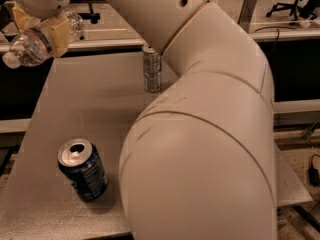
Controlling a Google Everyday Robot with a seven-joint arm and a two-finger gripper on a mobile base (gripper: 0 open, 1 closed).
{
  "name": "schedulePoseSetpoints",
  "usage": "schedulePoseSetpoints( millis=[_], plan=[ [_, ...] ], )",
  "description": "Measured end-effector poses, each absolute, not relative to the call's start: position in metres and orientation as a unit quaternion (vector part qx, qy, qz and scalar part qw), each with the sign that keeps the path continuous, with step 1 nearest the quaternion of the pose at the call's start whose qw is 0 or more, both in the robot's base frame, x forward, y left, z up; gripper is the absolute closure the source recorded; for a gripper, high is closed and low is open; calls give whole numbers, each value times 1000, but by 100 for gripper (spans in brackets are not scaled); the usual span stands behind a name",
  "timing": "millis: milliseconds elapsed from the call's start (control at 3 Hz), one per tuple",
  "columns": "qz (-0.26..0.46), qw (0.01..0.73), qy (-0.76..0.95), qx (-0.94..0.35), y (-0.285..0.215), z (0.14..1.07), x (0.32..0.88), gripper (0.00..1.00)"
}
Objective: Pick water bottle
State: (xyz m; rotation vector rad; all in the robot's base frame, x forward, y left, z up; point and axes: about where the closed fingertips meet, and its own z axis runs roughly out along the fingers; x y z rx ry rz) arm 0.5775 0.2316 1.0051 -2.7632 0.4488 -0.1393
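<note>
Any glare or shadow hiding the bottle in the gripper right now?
Camera view: warm, dim light; gripper, upper left, shut on the water bottle, whose plastic shows small highlights but no washout; blue can casts a soft shadow.

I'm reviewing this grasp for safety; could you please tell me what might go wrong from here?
1. The gripper, up at the top left, holds the water bottle tilted sideways. The crinkled plastic could slip out, and near the table corner it might fall off the edge.
2. The arm passes close to the slim silver can and the blue can, so a swing could knock either over.
</note>
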Motion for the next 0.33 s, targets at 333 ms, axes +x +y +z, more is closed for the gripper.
schedulePoseSetpoints(
  millis=[333],
  plan=[
    [-56, 188, 158, -968, 240, 1010, 582, 100]
  ],
)
